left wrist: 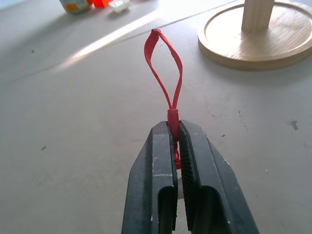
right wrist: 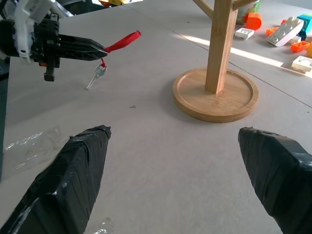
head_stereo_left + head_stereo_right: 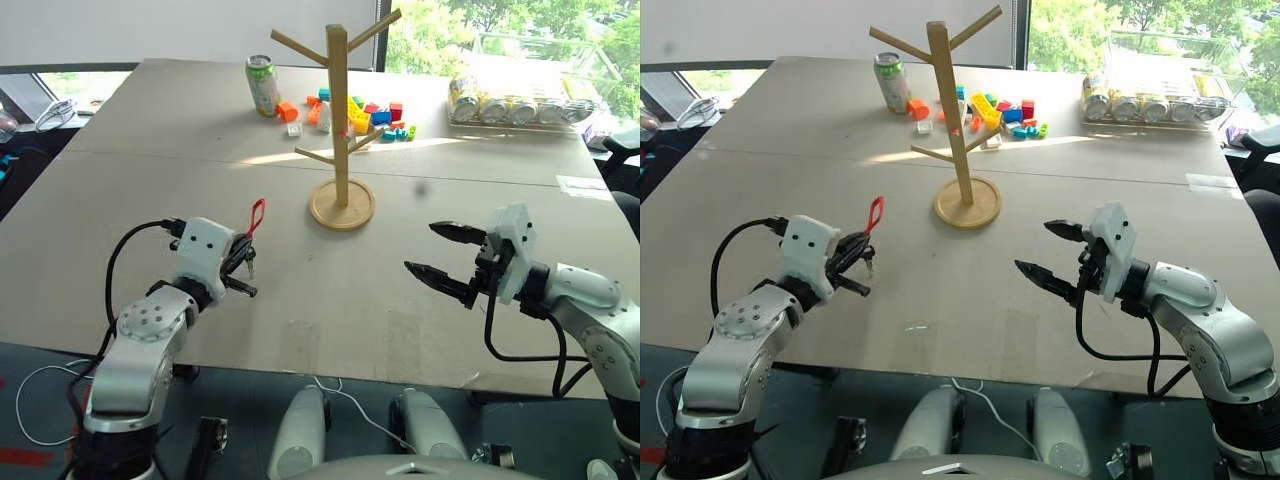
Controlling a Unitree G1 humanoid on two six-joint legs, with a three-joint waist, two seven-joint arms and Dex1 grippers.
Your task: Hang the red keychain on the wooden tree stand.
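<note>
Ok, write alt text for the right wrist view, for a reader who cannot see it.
The left gripper holds the red keychain above the table, its silver key dangling below. Beside it stands the wooden tree stand, toy blocks behind. The right gripper has its fingers spread open in the foreground.

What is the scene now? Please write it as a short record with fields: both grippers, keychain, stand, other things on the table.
left gripper: shut on the red keychain, held above the table
keychain: strap loop sticks out past the fingertips; small key hangs below them
right gripper: open, holding nothing
wooden stand: upright on its round base, pegs bare, keychain not yet hung
behind the stand: green can, coloured toy blocks
far right: clear tray of cans
</note>
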